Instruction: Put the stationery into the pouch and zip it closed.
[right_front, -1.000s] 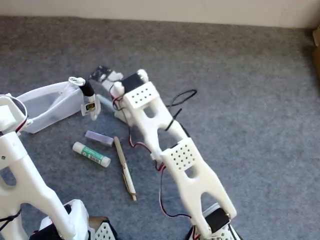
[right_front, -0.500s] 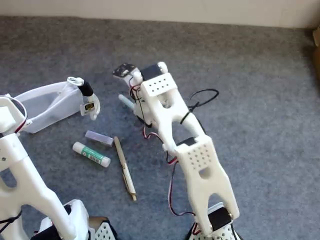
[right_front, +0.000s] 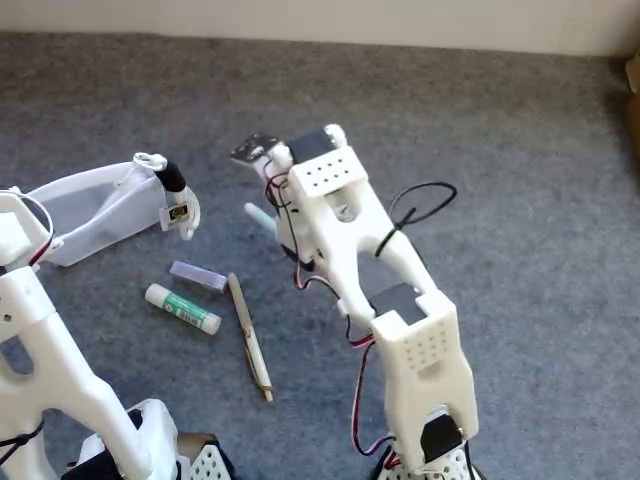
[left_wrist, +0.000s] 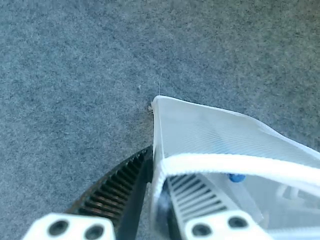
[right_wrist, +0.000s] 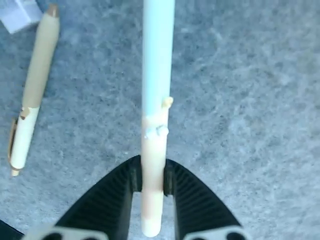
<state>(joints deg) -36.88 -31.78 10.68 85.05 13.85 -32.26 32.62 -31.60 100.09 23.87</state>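
The translucent white pouch (right_front: 100, 212) is held up over the carpet at the left, its mouth toward the middle. My left gripper (left_wrist: 155, 167) is shut on the pouch (left_wrist: 225, 145) at one edge. My right gripper (right_wrist: 151, 172) is shut on a light blue pen (right_wrist: 158, 75), whose tip (right_front: 258, 216) sticks out from under the right arm, a short way from the pouch mouth. On the carpet lie a lavender eraser (right_front: 197, 276), a glue stick (right_front: 183, 308) and a beige pen (right_front: 250, 338), which the right wrist view shows as a beige pen (right_wrist: 31, 90) beside the held one.
A black zipper pull with a white ring (right_front: 168, 176) and a small tag (right_front: 181, 214) hang at the pouch mouth. Grey carpet (right_front: 500, 150) lies open to the right. A wall edge runs along the back.
The right arm has drawn back from the pouch mouth toward the right, still holding the light blue pen. The left arm and pouch have not moved.
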